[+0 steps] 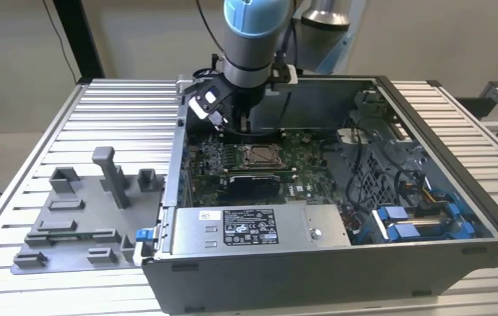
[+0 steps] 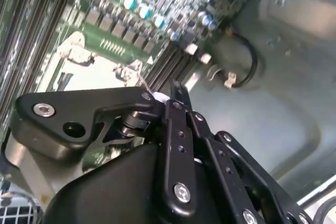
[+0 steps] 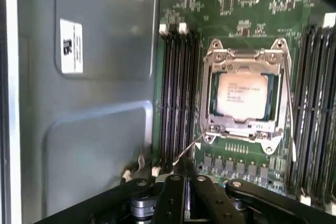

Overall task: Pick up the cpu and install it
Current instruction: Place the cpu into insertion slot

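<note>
Pale silver square cpu (image 3: 242,96)

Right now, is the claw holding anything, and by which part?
Nothing shows in the claw; its fingertips are together. The cpu lies in the socket frame, apart from the claw.

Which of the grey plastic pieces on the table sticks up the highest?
The slim post near the middle of the grey fixture, on the exterior view's left of the computer case. It rises well above the low blocks around it.

Pale matt metal on cpu (image 3: 242,95) top; socket frame (image 3: 247,56) shiny metal.
</note>
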`<state>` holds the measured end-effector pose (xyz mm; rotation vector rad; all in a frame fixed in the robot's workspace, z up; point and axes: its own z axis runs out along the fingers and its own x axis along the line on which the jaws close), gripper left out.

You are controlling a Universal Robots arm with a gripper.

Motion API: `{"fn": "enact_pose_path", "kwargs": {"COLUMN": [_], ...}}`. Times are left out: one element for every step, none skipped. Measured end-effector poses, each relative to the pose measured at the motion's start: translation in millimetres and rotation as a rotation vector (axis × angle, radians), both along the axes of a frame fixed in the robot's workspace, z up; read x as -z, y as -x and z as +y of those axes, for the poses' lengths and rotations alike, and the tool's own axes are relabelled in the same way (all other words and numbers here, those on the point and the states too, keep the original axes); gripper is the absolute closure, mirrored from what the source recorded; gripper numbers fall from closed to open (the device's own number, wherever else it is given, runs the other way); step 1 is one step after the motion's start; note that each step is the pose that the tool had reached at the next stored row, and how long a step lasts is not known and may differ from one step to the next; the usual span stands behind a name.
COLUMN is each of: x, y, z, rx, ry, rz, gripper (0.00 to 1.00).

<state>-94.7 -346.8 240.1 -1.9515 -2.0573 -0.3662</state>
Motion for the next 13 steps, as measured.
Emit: {"fn": "enact_pose_path", "kwargs": {"x": [-0.4,-0.6,-0.8,-1.2,-1.7,-2.1,-2.2,-2.2,-2.2,-2.1,-2.2,-2.2,-2.2], "y": [-2.7,-5.1,-7.5,-10.1,-12.7,-14.9,-16.4,-16.8,-16.8,-16.8,-17.0,-17.2,-17.2], "z": [0.0,0.0,0.0,0.0,0.0,0.0,0.0,0.0,0.0,0.0,0.0,0.0,0.0], "rx": [0.000,0.000,0.000,0.000,0.000,0.000,0.000,0.000,0.000,0.000,0.000,0.000,0.000], "ry": [-0.0006,-0.0012,-0.0017,-0.0023,-0.0028,-0.0033,-0.0036,-0.0036,-0.0037,-0.0037,-0.0036,-0.0036,-0.0036], "rz": [0.0002,0.0004,0.0006,0.0007,0.0009,0.0011,0.0012,0.0013,0.0012,0.0011,0.0012,0.0012,0.0012], "gripper": [1.00,1.00,1.00,1.00,1.00,1.00,1.00,1.00,1.00,1.00,1.00,1.00,1.00]}}
